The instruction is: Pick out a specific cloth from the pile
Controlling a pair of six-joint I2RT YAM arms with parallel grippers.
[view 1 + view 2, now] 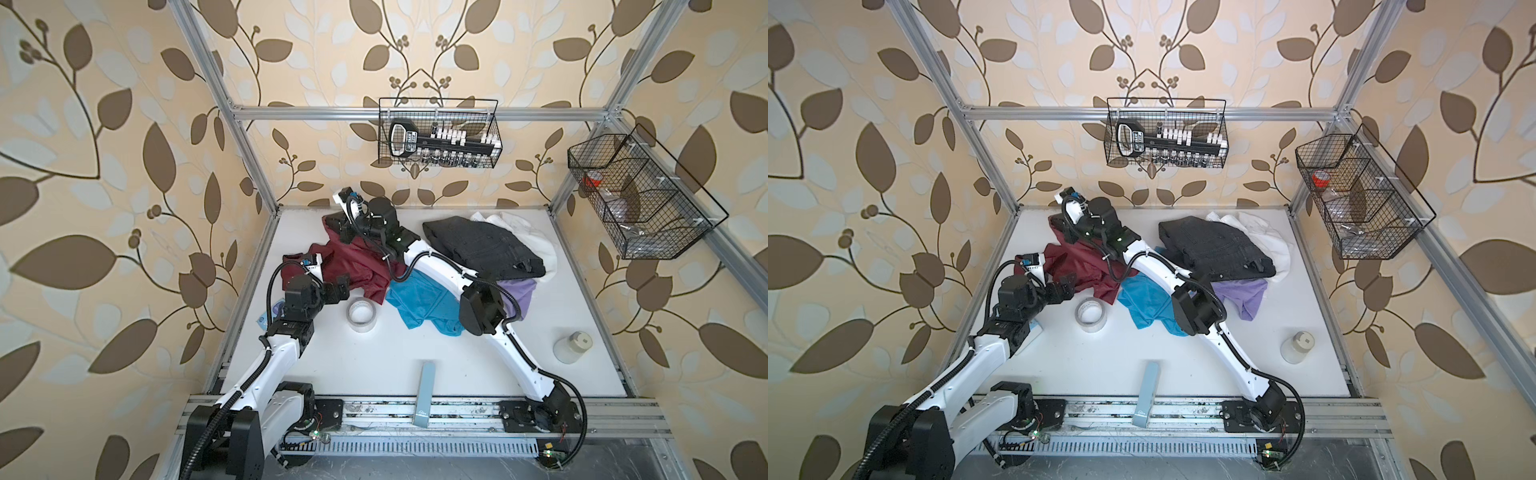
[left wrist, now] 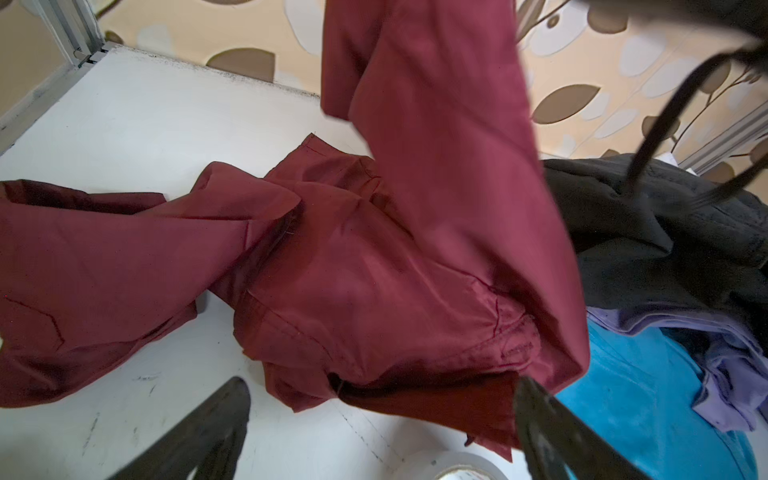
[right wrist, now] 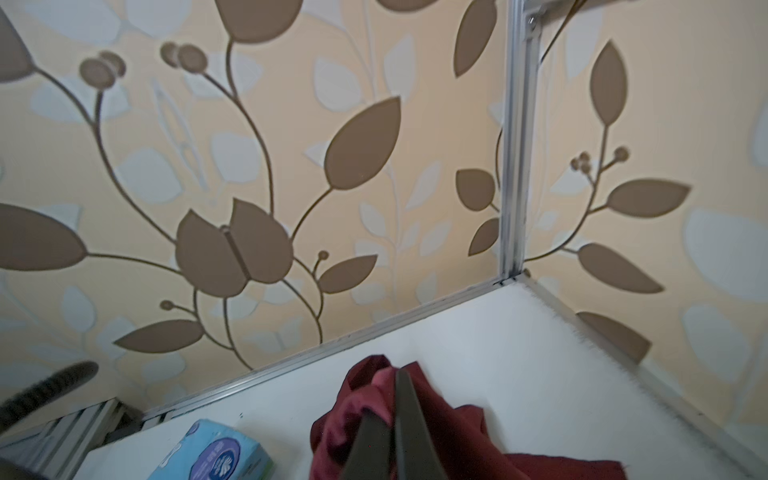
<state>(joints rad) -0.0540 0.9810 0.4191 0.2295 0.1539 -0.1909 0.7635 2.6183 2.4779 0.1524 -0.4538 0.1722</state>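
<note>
Maroon cloth (image 1: 353,266) sprawls at eleven o'clock on the surface (image 1: 415,357) in both top views, touching the pile (image 1: 482,249) at its four o'clock edge. Left wrist view: left hand (image 2: 380,384) gapes wide, empty, below a hanging fold. Right wrist view: right hand (image 3: 384,395) pinches a cloth corner, jaws nearly together; I'd lift higher, away from the pile, before letting go.

This is looking like a robotics lab test cell, not a home. An aluminium frame (image 1: 316,113) is boxing in a white table (image 1: 415,353), and leaf-patterned wallpaper (image 1: 104,166) is covering flat panels behind it. A left arm (image 1: 282,353) and a right arm (image 1: 515,353) are sitting bolted to a front rail (image 1: 374,409). A back wire basket (image 1: 436,99) and a side wire basket (image 1: 665,241) are hanging from the frame.
</note>
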